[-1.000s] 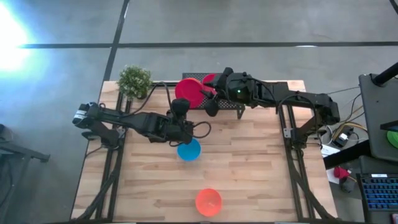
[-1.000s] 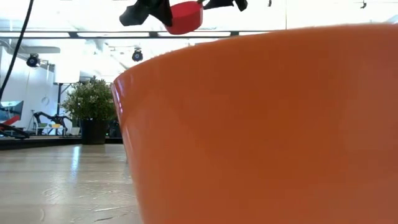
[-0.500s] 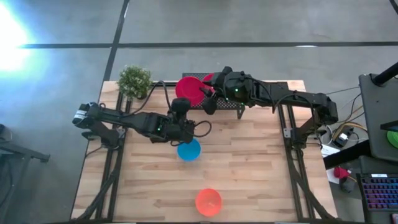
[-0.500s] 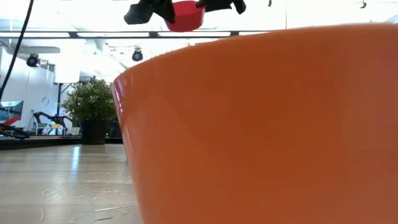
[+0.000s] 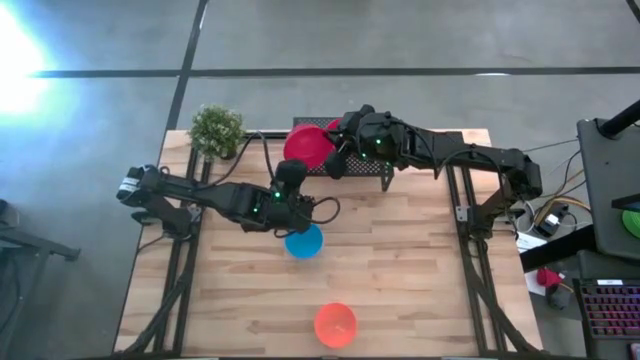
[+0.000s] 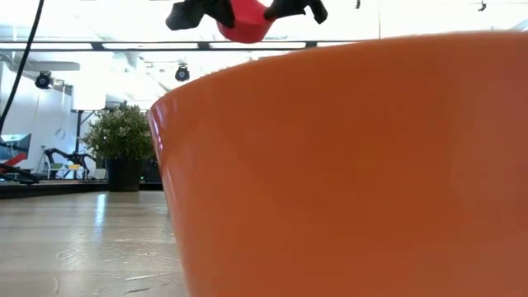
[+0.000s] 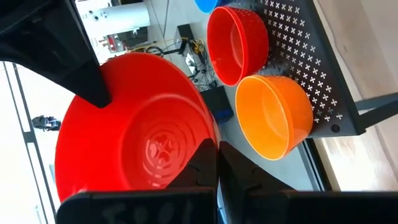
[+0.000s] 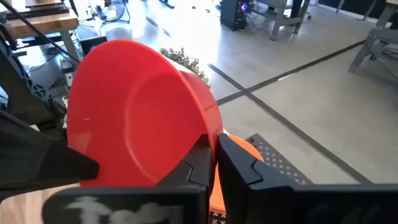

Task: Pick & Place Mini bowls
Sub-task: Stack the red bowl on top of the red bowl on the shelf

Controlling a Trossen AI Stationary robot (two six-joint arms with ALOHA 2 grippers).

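high view: both the left gripper (image 5: 297,166) and right gripper (image 5: 328,152) pinch one red bowl (image 5: 306,147) aloft over the rack (image 5: 385,176), blue bowl (image 5: 304,241) and orange bowl (image 5: 335,325) already on the table (image 5: 420,270), others left racked.

We look down on a pale wooden counter (image 5: 400,260) of planks. On it rest a blue mini bowl (image 5: 304,241) near the middle, an orange mini bowl (image 5: 335,325) near the front edge, a small green potted plant (image 5: 217,131) at the back left corner, and a black wire-mesh rack (image 5: 372,172) along the back edge.
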